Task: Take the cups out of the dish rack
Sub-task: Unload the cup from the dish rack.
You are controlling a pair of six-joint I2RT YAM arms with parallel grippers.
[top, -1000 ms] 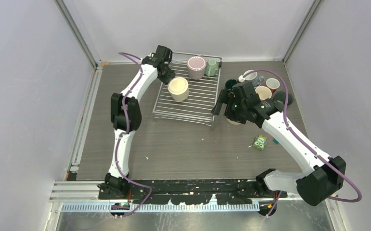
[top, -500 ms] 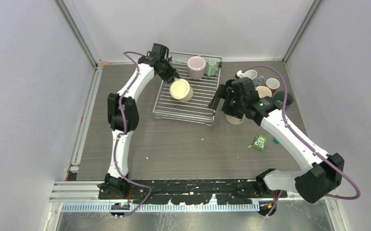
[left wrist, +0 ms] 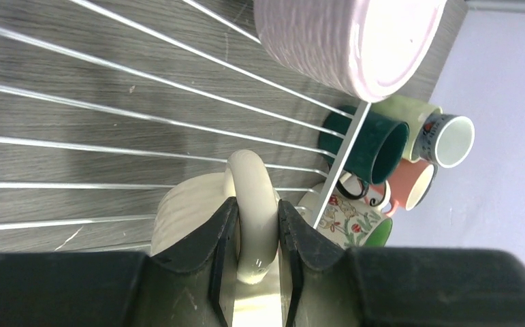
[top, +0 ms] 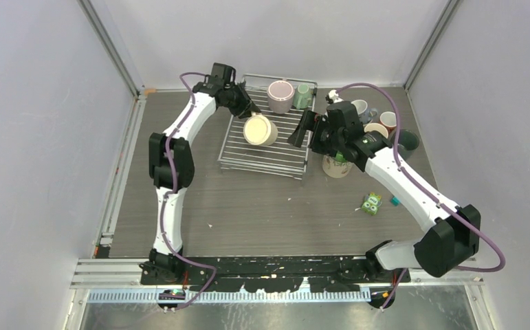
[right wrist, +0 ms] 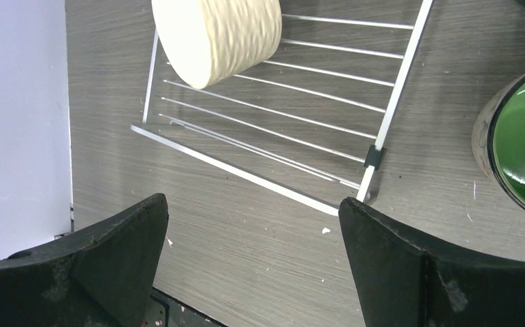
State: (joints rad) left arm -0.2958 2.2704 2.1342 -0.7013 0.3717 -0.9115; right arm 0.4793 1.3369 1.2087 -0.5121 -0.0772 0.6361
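left gripper (left wrist: 255, 216) holds the cream mug (top: 260, 130) by its handle.

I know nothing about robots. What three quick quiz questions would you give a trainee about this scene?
1. True or false: the left tool grips the cream mug by its handle.
2. Fill in the gap: the right tool has its jaws ___.
3. Which mug sits in the dish rack?
A. the pale pink mug
B. the dark teal mug
C. the floral mug

Key: 1 true; 2 open; 3 A.
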